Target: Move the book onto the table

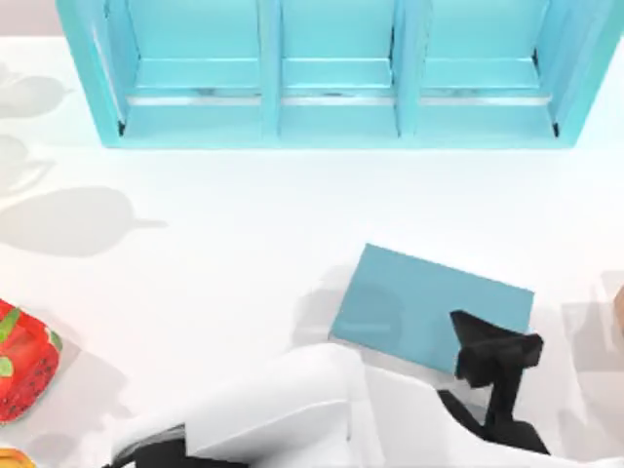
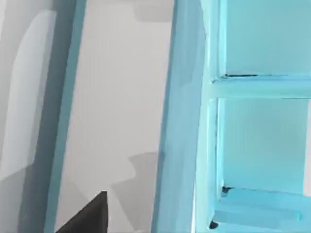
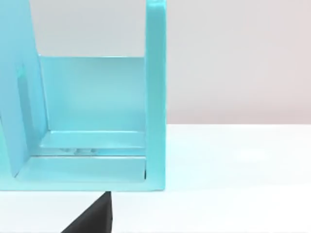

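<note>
Our flat, smooth teal book (image 1: 419, 304) lies on the glossy white table (image 1: 244, 234), right of centre. Our left gripper (image 1: 492, 353) overlaps its corner; its grip we cannot tell. Behind stands a 3-bay blue shelf (image 1: 336, 107); a red strawberry-like object (image 1: 21, 363) sits left.

Flat on the table (image 1: 244, 224), right of centre and toward the near edge: the book (image 1: 419, 304). Behind it, along the far edge: the shelf (image 1: 336, 107), well apart. Over the book's near right corner: the left gripper (image 1: 492, 353). At the table's left edge, near side: a strawberry-like thing (image 1: 21, 363).
</note>
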You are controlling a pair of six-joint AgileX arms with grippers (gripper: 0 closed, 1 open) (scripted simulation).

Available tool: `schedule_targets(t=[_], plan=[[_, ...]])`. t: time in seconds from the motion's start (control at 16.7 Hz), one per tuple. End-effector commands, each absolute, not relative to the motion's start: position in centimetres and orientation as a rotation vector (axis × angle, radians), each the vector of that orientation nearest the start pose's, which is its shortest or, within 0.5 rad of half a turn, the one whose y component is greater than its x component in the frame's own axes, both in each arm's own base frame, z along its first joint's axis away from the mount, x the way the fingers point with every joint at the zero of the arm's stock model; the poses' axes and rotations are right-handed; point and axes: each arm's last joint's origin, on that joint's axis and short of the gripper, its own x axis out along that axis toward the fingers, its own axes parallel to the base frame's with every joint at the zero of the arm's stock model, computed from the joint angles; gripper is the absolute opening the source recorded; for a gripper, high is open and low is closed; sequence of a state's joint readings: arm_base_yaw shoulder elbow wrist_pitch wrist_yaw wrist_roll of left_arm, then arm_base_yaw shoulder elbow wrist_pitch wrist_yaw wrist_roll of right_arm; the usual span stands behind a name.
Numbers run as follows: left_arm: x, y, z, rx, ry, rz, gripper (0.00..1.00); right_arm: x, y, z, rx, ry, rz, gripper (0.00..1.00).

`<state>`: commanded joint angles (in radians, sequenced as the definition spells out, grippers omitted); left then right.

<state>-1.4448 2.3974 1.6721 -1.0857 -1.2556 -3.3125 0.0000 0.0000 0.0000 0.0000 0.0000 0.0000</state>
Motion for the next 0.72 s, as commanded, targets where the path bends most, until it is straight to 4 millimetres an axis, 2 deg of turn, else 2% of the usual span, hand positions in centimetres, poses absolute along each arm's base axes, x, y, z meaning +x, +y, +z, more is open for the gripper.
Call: schedule_targets(t=[0.42,0.6,0.72], plan=[[1.9,-41.1,10.3,-1.505,0.058,0.389,1.00,10.6,-0.1,16.0,0.000,0.000,0.000,1.00],[0.3,-40.9,11.0,-1.519,0.043,0.382,1.00,10.6,-0.1,16.0,0.000,0.000,0.000,1.00],[-0.1,-40.9,11.2,-1.523,0.040,0.380,1.00,10.6,-0.1,16.0,0.000,0.000,0.000,1.00]])
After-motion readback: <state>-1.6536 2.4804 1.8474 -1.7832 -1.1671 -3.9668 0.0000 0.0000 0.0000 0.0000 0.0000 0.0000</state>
